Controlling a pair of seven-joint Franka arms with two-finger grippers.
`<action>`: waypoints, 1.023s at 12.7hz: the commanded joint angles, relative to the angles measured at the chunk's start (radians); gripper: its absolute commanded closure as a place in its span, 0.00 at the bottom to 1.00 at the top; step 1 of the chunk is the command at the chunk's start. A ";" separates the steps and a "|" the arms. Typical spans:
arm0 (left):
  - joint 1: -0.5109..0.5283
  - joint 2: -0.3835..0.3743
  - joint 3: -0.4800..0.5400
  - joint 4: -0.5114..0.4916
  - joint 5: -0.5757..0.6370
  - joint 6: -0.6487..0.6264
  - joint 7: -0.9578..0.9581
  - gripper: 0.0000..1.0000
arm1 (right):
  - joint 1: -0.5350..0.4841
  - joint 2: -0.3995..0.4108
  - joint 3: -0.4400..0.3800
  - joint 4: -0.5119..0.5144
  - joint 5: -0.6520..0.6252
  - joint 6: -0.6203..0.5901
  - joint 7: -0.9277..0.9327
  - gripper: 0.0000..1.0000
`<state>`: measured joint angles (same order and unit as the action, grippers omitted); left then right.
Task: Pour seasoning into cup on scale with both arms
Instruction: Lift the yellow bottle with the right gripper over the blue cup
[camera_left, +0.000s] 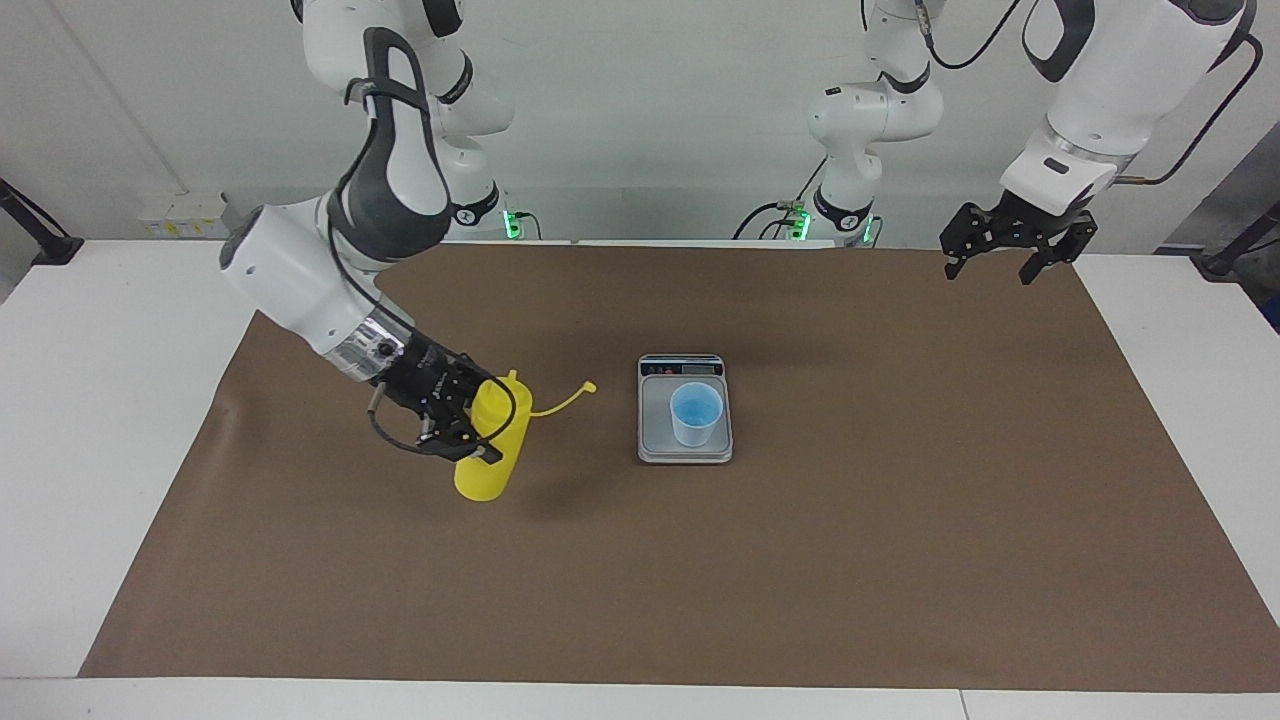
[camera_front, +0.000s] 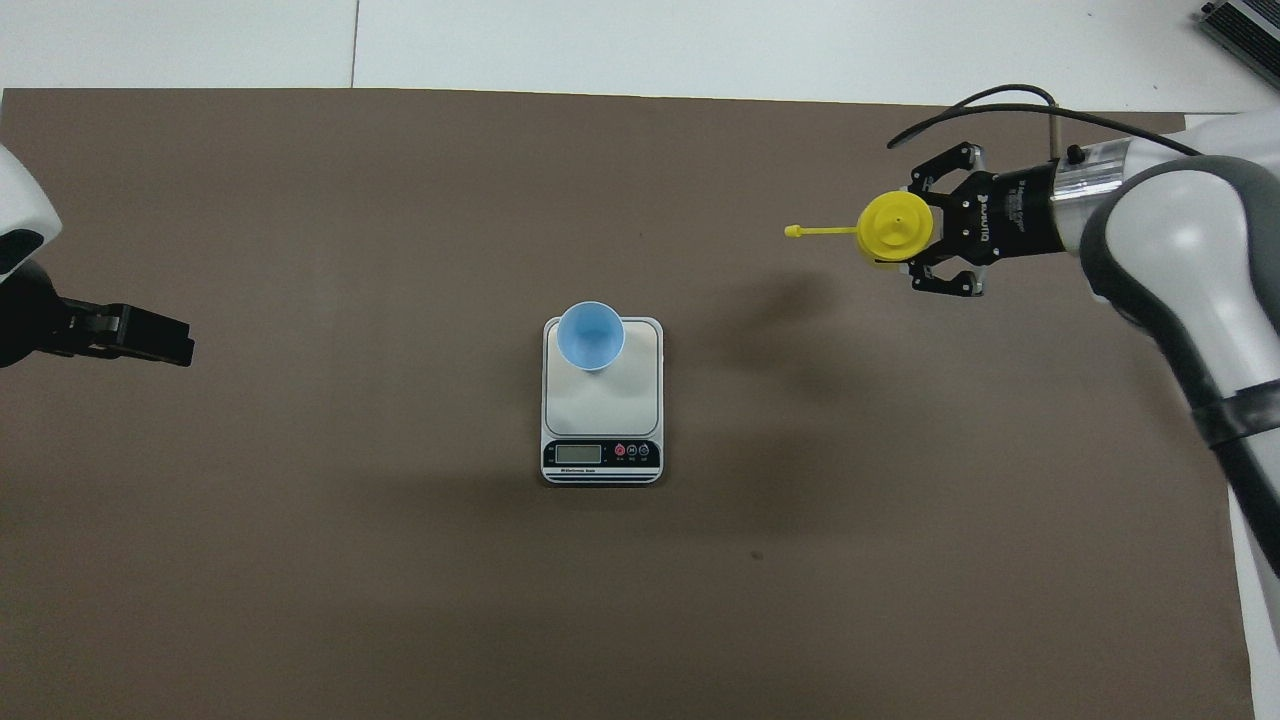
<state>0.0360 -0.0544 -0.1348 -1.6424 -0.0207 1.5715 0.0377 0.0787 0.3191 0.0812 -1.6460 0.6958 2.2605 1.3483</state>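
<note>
Both grippers are in view. Right gripper (camera_left: 470, 425) is clamped on the seasoning bottle (camera_left: 489, 450), raised over the mat. Carry it level until the cup (camera_left: 695, 413) on the scale (camera_left: 653, 448) lies under the nozzle, then tilt slowly. Left gripper (camera_left: 1008, 245) waits, fingers apart.
</note>
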 joint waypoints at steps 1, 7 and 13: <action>0.018 -0.025 -0.005 -0.020 -0.005 -0.004 0.010 0.00 | 0.100 0.017 -0.001 0.012 0.013 0.179 0.072 1.00; 0.018 -0.025 -0.005 -0.020 -0.005 -0.004 0.010 0.00 | 0.314 0.104 -0.009 -0.035 -0.053 0.719 0.112 1.00; 0.018 -0.025 -0.005 -0.020 -0.005 -0.004 0.010 0.00 | 0.360 0.213 -0.006 -0.112 -0.251 1.149 -0.119 1.00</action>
<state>0.0383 -0.0545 -0.1337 -1.6424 -0.0206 1.5715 0.0377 0.4289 0.5247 0.0778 -1.7221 0.4681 3.2864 1.3210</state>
